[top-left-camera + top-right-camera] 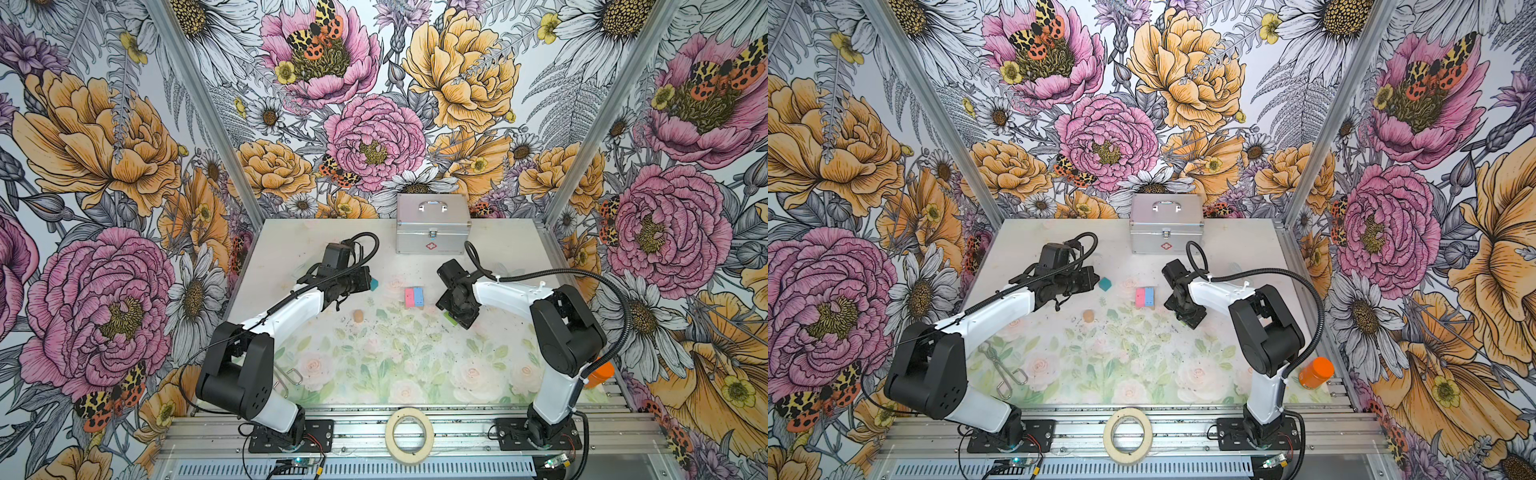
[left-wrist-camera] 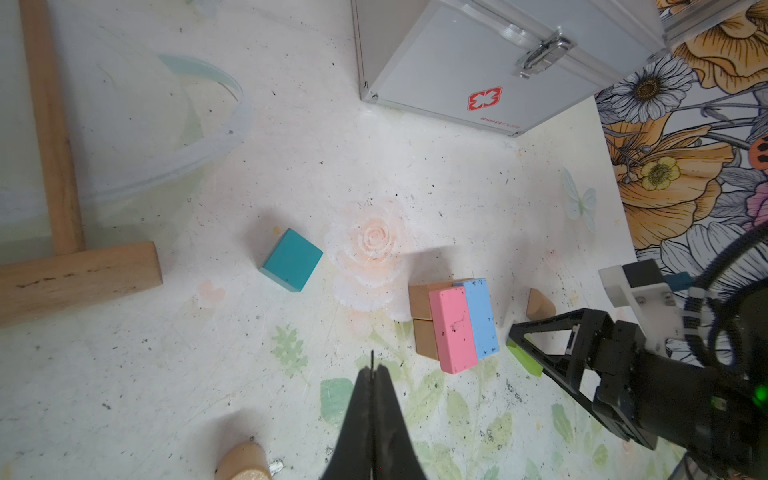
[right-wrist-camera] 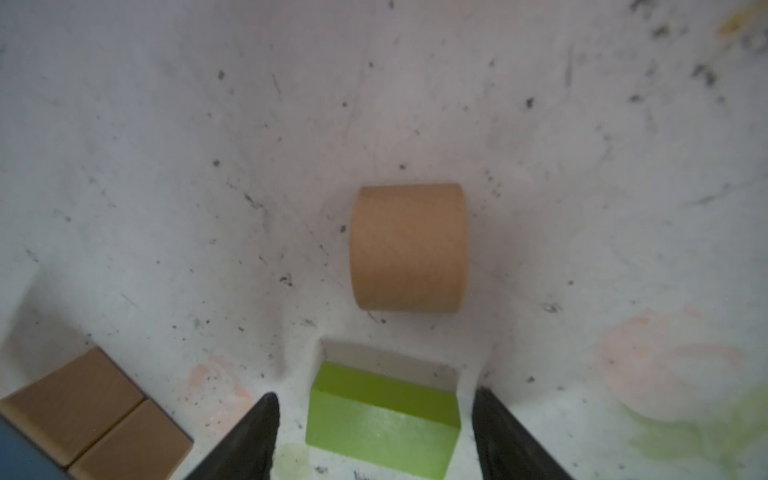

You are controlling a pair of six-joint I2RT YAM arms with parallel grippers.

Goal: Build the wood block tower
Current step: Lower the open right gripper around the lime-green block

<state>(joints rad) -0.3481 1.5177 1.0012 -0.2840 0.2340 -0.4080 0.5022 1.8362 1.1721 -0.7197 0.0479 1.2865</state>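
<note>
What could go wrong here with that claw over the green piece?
The right gripper, jaws open, straddles the green wooden block, close to the pink brick and light blue brick resting on tan blocks; a swing while lifting might knock them over.
The rounded tan wooden block lies just beyond the green one; a nudge could roll it away.

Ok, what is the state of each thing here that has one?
silver case: closed, latched.
left gripper: shut, empty.
right gripper: open, jaws either side of the green block.
green block: lying on the table, not gripped.
pink block and blue block: side by side atop tan blocks.
</note>
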